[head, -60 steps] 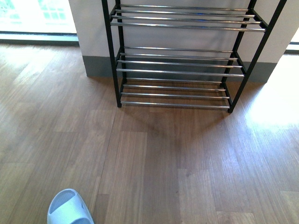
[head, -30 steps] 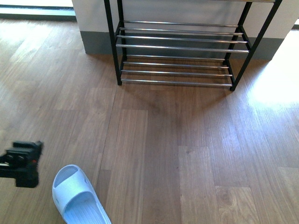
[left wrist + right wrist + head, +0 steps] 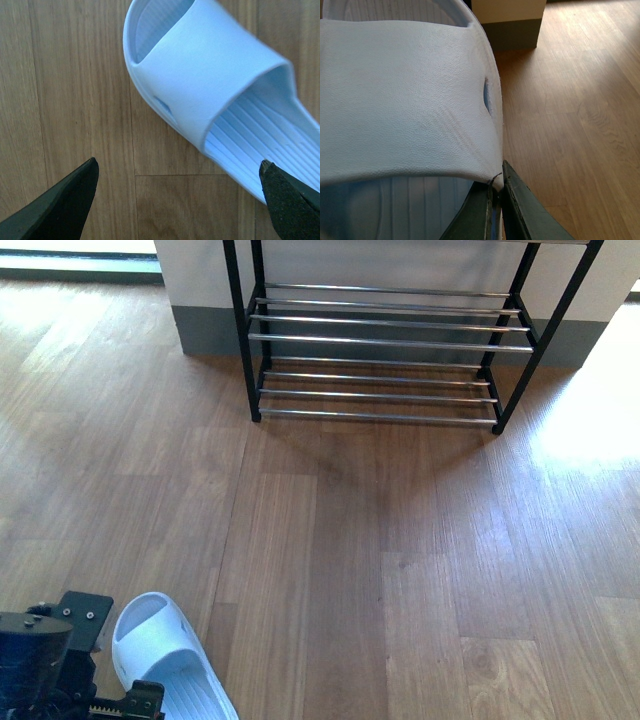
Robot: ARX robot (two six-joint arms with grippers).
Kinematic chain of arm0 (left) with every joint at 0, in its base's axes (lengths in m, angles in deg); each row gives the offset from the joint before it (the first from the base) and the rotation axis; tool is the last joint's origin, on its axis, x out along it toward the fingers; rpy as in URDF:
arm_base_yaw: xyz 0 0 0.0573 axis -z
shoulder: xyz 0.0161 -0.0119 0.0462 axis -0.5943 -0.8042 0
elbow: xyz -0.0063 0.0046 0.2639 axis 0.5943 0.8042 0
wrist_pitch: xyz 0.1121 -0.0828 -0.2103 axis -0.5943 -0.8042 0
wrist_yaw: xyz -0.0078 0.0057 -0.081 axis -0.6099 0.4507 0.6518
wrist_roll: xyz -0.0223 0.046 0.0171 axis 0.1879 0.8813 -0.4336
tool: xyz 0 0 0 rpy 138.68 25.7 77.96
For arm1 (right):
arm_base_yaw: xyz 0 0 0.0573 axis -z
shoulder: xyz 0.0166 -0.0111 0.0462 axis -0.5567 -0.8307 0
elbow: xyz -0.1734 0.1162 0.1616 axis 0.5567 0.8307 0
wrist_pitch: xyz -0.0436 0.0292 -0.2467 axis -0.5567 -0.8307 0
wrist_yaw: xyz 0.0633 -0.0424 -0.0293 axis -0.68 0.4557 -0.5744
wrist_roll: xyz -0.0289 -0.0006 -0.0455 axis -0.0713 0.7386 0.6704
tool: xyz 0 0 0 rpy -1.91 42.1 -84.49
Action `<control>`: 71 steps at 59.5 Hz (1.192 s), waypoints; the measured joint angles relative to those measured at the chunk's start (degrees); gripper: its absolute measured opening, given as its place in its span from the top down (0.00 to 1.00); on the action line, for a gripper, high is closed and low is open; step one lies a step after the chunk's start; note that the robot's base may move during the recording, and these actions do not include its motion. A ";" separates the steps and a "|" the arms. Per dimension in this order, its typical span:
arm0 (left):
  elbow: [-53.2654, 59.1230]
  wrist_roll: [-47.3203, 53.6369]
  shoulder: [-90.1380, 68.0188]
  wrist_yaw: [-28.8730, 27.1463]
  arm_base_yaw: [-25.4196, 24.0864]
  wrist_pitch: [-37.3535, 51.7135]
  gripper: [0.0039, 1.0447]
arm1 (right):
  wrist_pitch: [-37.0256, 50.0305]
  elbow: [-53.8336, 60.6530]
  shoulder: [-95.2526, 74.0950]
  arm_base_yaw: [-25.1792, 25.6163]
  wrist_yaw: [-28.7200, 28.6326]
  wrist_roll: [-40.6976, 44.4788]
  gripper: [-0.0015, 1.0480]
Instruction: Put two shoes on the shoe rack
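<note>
Here, right pincer (image 3: 498, 181) clamps a pale-blue slide (image 3: 405, 100)

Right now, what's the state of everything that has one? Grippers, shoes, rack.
floor slipper: sole down on the floor, ungripped.
second slipper: clamped at its strap edge; lifted or not, cannot tell.
left gripper: open, fingers wide apart over the floor slipper.
right gripper: shut on the second slipper.
shoe rack: upright, no shoes on the shelves in view.
</note>
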 joint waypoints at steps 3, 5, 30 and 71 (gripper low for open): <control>-1.49 -0.52 -2.27 -0.44 -0.04 0.13 0.09 | 0.00 -0.02 0.00 0.00 0.00 0.00 0.99; -2.19 -0.79 -3.30 -0.55 -0.11 0.28 0.09 | 0.00 -0.02 0.00 0.00 0.00 0.00 0.99; -9.84 -4.76 -12.48 -3.76 -0.07 2.05 0.09 | 0.00 -0.02 0.00 0.00 0.00 0.00 0.99; -11.17 -10.97 -18.95 -7.76 3.26 10.14 0.29 | 0.00 0.00 0.00 0.00 0.00 0.00 0.99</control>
